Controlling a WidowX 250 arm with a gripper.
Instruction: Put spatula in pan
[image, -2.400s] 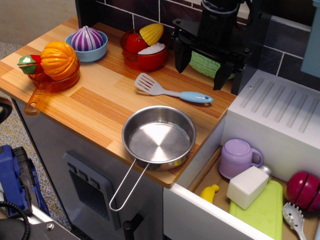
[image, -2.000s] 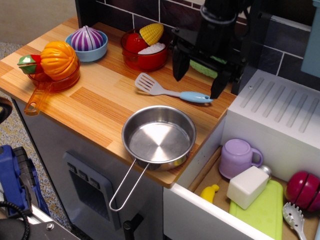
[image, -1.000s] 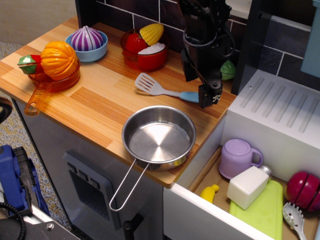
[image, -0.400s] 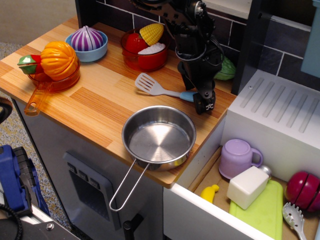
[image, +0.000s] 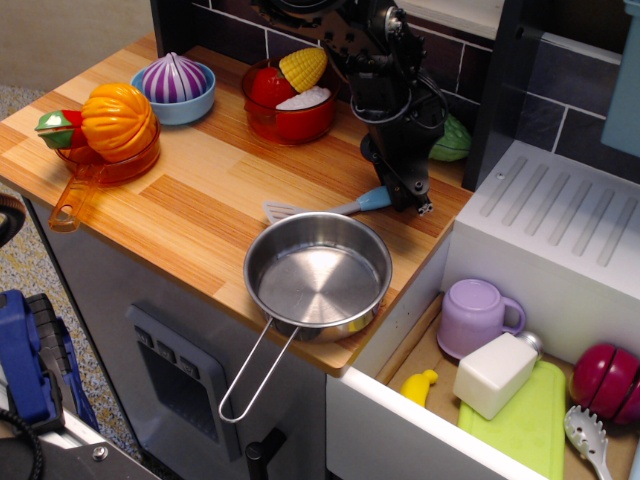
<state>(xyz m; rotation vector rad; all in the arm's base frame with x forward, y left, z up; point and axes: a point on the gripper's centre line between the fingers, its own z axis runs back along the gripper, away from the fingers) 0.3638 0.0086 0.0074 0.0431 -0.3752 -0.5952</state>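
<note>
The spatula (image: 325, 209) lies on the wooden counter just behind the pan. Its pale grey slotted head (image: 283, 211) is near the pan's far rim and its light blue handle (image: 371, 199) points right into the gripper. The gripper (image: 400, 196) reaches down from the back, with its black fingers closed on the end of the blue handle. The shiny steel pan (image: 318, 272) sits at the counter's front edge. It is empty, and its wire loop handle (image: 252, 373) hangs over the front.
A red bowl (image: 290, 118) with corn and tomato, a blue bowl (image: 174, 100) with an onion and an orange pot (image: 105, 160) with a pumpkin stand at the back left. A green toy (image: 450, 140) sits behind the arm. The open drawer at right holds a purple cup (image: 478, 315), a white block (image: 497, 372) and a pasta fork (image: 590, 435).
The gripper came down from the back, turned and closed on the blue handle. The spatula has swung, so its head now lies closer to the pan's far rim.
</note>
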